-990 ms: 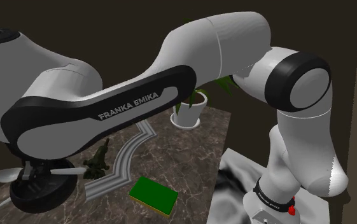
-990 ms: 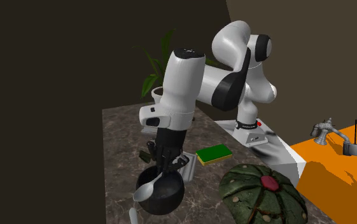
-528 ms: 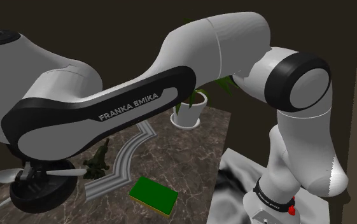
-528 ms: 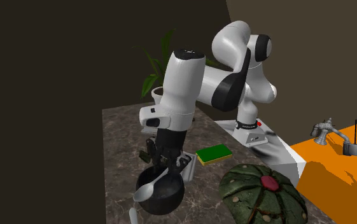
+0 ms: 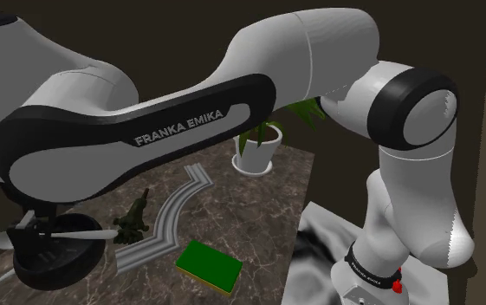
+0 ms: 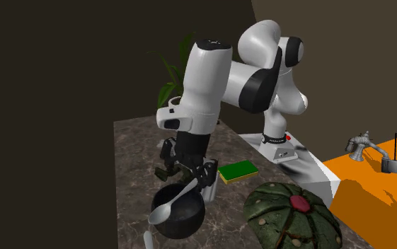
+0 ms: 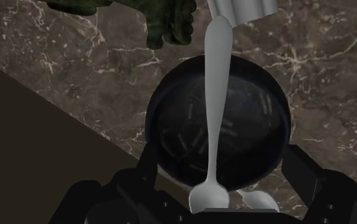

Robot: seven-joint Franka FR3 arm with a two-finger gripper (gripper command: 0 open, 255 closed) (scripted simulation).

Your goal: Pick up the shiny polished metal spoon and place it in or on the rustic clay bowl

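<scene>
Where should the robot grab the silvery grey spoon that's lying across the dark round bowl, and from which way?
Best guess: take the silvery grey spoon by the slim middle of its handle, from straight above. It bridges the dark round bowl with hollow space beneath, so the open black gripper could drop a finger on either side. The wide scoop end looks harder to pinch.

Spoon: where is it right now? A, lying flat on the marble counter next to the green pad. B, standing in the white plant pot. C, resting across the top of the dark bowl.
C: the wrist view shows the spoon lying across the dark bowl, with the gripper open and its fingers clear of the spoon on either side.
</scene>
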